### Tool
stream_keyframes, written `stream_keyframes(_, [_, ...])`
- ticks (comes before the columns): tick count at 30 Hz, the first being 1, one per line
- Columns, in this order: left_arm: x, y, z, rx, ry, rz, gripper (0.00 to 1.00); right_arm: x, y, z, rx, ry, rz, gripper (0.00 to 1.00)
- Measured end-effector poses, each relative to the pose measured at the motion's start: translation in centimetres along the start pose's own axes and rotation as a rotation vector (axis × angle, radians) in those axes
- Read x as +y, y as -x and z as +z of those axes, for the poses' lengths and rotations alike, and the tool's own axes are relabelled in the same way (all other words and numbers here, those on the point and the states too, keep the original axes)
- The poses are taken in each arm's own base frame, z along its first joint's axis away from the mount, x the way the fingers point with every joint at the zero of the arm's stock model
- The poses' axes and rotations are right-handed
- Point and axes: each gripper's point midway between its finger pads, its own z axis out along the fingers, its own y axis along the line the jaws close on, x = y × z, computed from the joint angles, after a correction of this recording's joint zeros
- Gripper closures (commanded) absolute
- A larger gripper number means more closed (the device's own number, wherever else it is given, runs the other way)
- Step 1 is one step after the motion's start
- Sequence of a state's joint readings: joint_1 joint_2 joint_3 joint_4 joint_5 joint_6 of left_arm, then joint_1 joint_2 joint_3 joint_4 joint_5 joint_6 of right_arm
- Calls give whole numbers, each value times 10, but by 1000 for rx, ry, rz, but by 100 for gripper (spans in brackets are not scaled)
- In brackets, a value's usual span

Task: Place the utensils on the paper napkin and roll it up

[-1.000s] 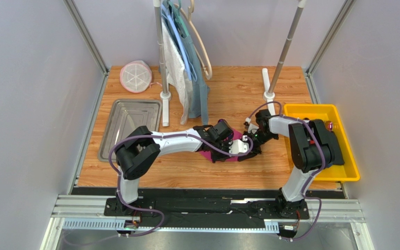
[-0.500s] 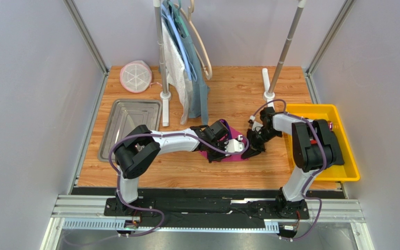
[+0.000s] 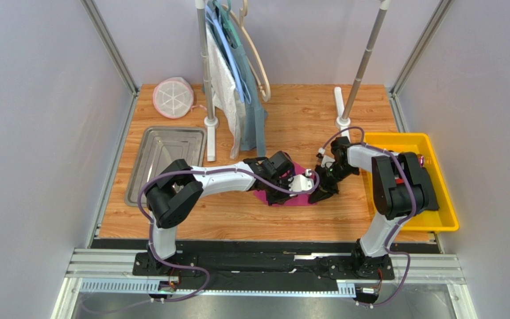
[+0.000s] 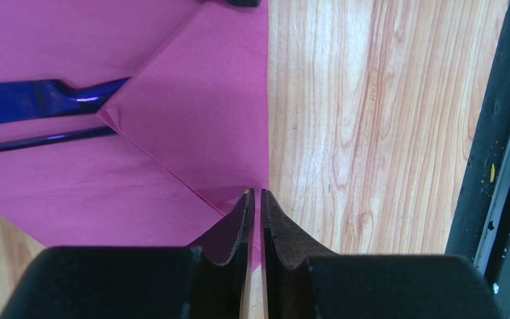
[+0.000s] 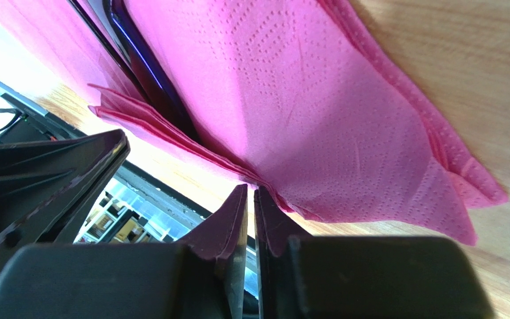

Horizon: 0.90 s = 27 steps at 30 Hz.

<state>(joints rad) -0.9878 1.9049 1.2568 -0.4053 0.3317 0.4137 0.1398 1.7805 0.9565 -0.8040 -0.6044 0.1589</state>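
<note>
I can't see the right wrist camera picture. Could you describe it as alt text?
The right gripper pinches the layered edge of the magenta paper napkin, which is folded over a dark purple utensil. Wooden table shows at the upper right.

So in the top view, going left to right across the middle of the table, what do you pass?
metal tray → paper napkin → yellow bin

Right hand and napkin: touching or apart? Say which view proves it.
Touching. The right wrist view shows the right hand pinching the napkin at its folded edge, fingertips nearly shut.
</note>
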Motion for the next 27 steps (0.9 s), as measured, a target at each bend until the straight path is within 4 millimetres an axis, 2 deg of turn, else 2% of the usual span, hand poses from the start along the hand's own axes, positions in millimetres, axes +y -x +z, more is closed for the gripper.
stream_keyframes(9, [8, 22, -4, -47, 27, -25, 85, -1, 0, 0, -1, -3, 0, 87])
stream_keyframes(18, [32, 37, 7, -74, 93, -72, 86, 0, 1, 0, -3, -2, 0, 85])
stream_keyframes(22, [43, 38, 13, -75, 107, -107, 87, 2, 5, -2, -12, 0, -7, 84])
stream_keyframes(27, [47, 29, 19, -57, 109, -131, 87, 6, 7, -3, -20, 14, -14, 84])
